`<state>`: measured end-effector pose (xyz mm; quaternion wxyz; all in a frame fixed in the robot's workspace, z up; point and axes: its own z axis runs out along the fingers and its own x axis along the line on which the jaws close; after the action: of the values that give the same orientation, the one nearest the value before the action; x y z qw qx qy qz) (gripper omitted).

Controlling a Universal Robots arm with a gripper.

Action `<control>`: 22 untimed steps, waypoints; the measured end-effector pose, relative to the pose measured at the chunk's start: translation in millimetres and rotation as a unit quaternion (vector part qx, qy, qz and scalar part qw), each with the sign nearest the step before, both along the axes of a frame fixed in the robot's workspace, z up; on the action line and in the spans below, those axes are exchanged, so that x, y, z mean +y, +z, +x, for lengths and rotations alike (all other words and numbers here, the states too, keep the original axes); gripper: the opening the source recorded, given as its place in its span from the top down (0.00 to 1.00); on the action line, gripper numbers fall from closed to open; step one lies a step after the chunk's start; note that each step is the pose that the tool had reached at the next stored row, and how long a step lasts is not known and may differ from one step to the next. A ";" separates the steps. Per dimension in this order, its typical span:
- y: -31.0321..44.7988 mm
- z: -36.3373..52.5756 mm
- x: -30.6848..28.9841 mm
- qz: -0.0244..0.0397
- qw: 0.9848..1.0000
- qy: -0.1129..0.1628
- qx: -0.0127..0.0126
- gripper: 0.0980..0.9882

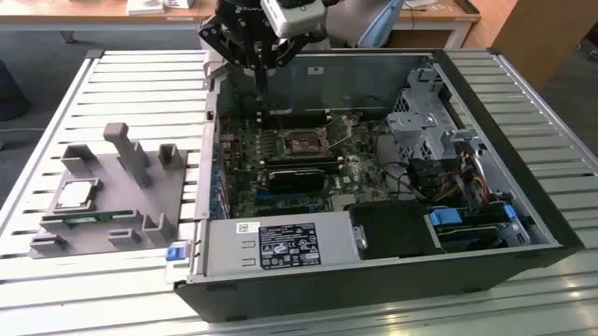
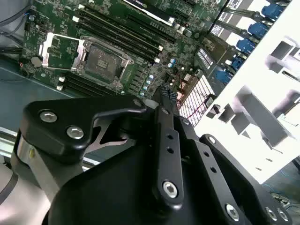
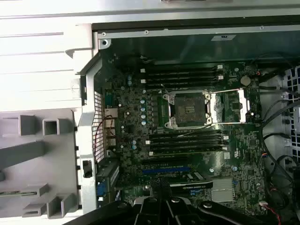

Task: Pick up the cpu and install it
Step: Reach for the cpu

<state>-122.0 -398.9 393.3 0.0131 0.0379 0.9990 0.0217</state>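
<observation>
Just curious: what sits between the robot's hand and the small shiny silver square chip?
In the exterior view, the computer case's metal side wall and the grey plastic holder's upright posts separate hand and chip.

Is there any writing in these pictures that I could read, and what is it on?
The power supply label: printed lines, too small to read.
The expansion card sticker: blurred, unreadable.
No text here can be quoted with confidence.
</observation>
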 end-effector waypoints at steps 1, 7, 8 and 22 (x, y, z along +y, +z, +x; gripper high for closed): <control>0.0 0.0 0.0 0.000 1.000 0.000 0.000 0.99; 0.0 -0.7 0.0 0.000 1.000 0.000 0.000 0.99; 0.0 -1.0 0.0 0.000 1.000 0.000 0.000 0.99; -0.3 -3.8 0.0 0.000 1.000 0.000 0.001 0.99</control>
<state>-125.7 -399.0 393.0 0.0125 0.0379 0.9990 0.0216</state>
